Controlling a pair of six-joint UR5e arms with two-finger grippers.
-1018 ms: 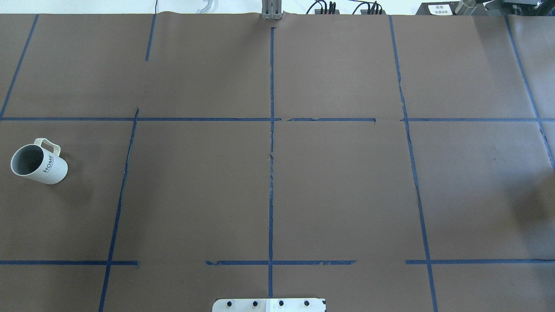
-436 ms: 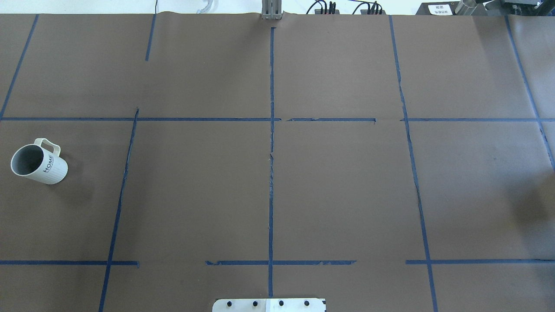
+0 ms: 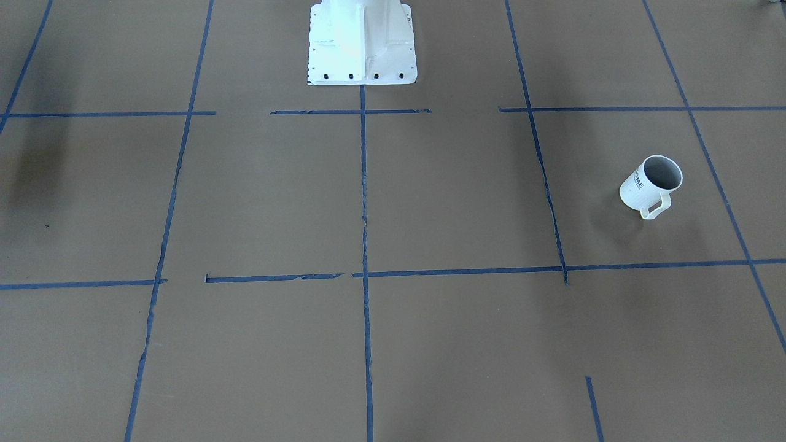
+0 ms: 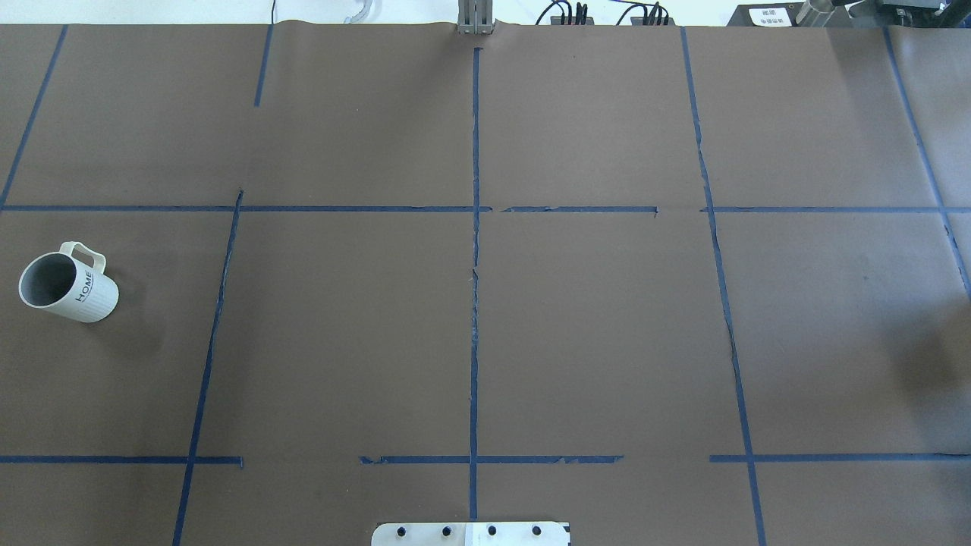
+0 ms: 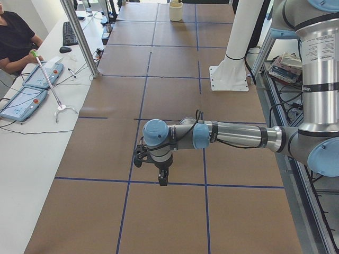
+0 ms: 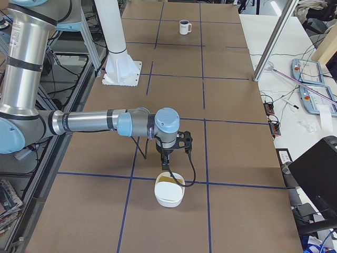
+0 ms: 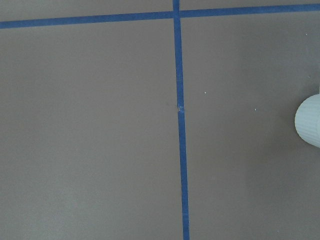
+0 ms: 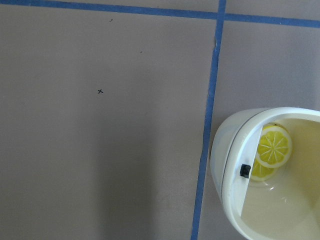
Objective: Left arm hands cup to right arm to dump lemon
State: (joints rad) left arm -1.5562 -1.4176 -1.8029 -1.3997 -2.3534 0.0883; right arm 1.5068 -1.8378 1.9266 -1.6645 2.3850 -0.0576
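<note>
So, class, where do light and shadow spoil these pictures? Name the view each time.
Front-facing view: the white robot base is overexposed, and a soft shadow darkens the table at left. Overhead view: a diffuse shadow near the right edge. Right wrist view: small glints inside the bowl, otherwise sharp.

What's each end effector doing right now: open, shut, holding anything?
Left end effector: cannot be told, side view only.
Right end effector: cannot be told, side view only.
</note>
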